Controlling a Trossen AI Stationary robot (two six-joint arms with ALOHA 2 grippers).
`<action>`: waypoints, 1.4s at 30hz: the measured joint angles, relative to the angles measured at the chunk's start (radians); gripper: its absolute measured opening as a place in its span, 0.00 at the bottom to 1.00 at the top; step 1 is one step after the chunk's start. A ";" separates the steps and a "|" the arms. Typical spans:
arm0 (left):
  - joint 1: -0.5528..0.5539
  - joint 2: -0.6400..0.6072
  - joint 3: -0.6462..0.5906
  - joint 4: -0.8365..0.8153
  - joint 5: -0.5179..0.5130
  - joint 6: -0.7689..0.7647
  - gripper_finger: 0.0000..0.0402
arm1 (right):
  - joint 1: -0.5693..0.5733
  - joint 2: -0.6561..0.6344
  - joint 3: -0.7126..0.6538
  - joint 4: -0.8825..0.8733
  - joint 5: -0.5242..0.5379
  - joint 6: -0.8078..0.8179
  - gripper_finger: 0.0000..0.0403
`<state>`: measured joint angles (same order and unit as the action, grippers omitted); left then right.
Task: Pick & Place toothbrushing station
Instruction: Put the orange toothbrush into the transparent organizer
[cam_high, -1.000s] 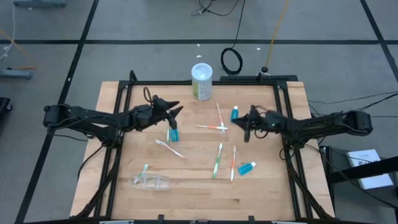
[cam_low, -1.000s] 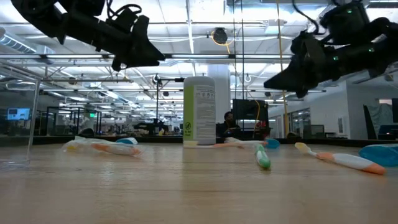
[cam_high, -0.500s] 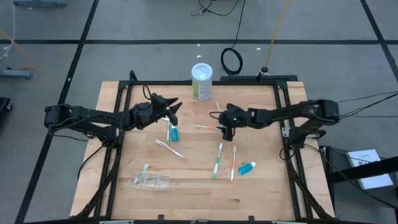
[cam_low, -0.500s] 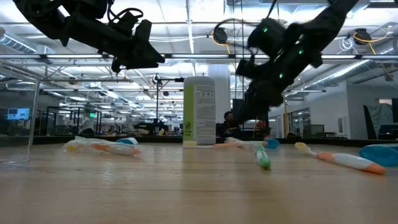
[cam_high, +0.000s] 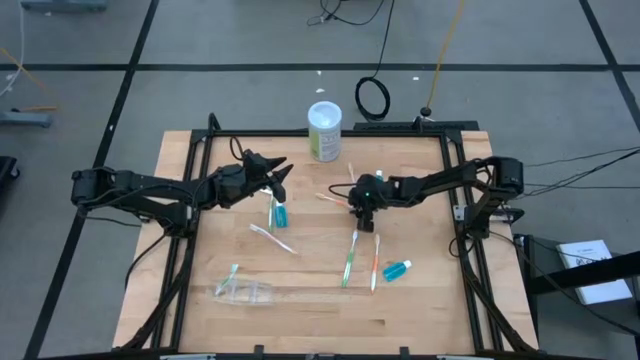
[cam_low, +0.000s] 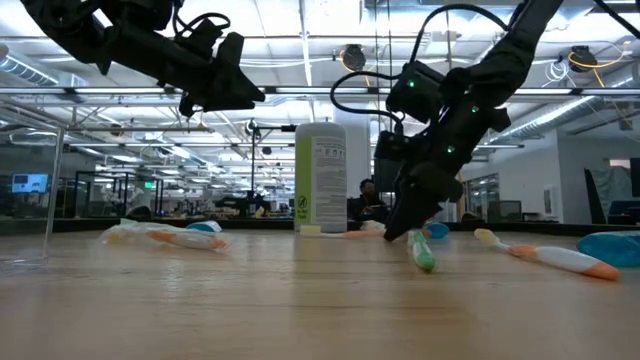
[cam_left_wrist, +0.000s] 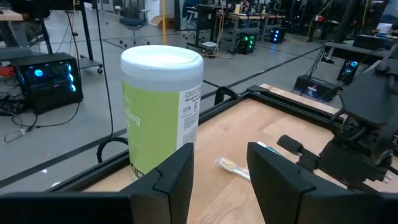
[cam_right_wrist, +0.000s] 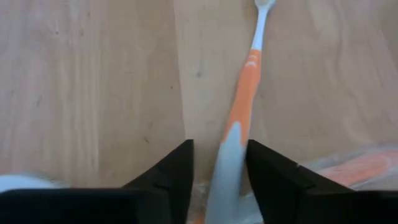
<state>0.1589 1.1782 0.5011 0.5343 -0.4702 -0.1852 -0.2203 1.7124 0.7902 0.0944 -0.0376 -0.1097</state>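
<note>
My right gripper (cam_high: 357, 208) (cam_right_wrist: 219, 149) slants down at the table's middle. Its open fingers stand on either side of the white handle end of an orange-and-white toothbrush (cam_right_wrist: 245, 81), which lies flat across a second orange one (cam_right_wrist: 364, 165). My left gripper (cam_high: 281, 172) (cam_left_wrist: 217, 168) hovers open and holds nothing, above a teal tube (cam_high: 279, 213), pointing toward the white-and-green canister (cam_left_wrist: 160, 106). A white toothbrush (cam_high: 272, 238), a green one (cam_high: 350, 258), an orange one (cam_high: 375, 262) and another teal tube (cam_high: 397, 270) lie on the board. A clear cup (cam_high: 245, 292) lies on its side. My right gripper comes at the toothbrush's handle end (cam_right_wrist: 227, 165) slanting down from the table's right side, its fingers pointing along the handle. One finger (cam_right_wrist: 267, 168) stands right against the handle and a narrow gap shows at the other. Whether they touch it, I cannot tell. The toothbrush lies flat on the board.
The canister (cam_high: 324, 130) stands upright at the far edge. A black frame (cam_high: 455, 190) runs along the wooden board's sides. A toothbrush (cam_high: 230, 275) lies by the cup's far end. Bare board shows at the near right corner.
My right gripper has swung from the table's right side toward the middle. It has tipped downward and sunk to the crossed toothbrushes. The orange toothbrush at it has turned a little, its head end toward the far edge; the other toothbrushes and the tubes lie where they were.
</note>
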 joint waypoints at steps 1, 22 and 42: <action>0.000 0.000 0.000 0.000 0.000 0.000 0.39 | 0.000 0.004 0.000 0.000 -0.001 0.006 0.27; -0.003 0.000 0.000 0.065 0.059 0.052 0.39 | 0.008 -0.347 -0.028 0.171 0.015 0.003 0.04; -0.056 0.392 0.177 0.657 0.553 0.232 0.39 | 0.094 -0.321 -0.346 1.201 0.009 0.010 0.04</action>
<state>0.1027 1.5701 0.6780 1.1914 0.0825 0.0470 -0.1260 1.3911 0.4446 1.2955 -0.0282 -0.0996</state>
